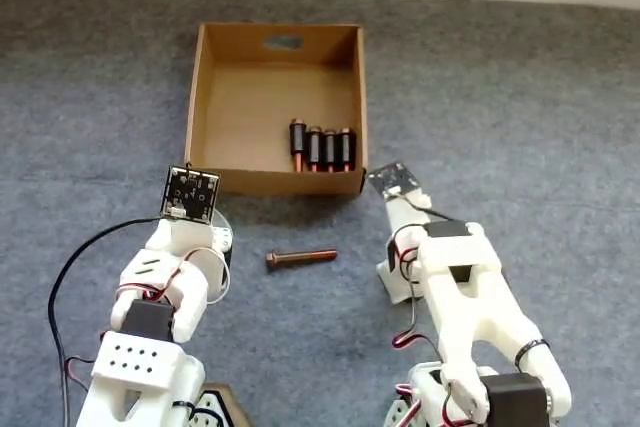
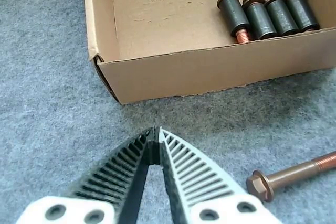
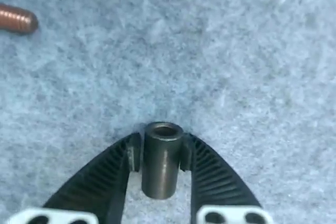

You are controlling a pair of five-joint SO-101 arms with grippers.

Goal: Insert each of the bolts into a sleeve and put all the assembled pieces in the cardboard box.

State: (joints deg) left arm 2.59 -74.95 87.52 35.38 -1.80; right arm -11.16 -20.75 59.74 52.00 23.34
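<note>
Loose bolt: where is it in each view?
High: loose bolt lies just outside the cardboard box's front wall.
Left wrist: bolt head beside the shut left tool, box beyond.
Right wrist: bolt's threaded tip, beyond the right tool around a sleeve.
Shared landmark: box front wall, high and left wrist.

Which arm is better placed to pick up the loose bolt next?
Probably left: the left gripper is shut and empty, with the loose bolt lying on the grey surface just beside it, while the right gripper is part open around a sleeve.
</note>
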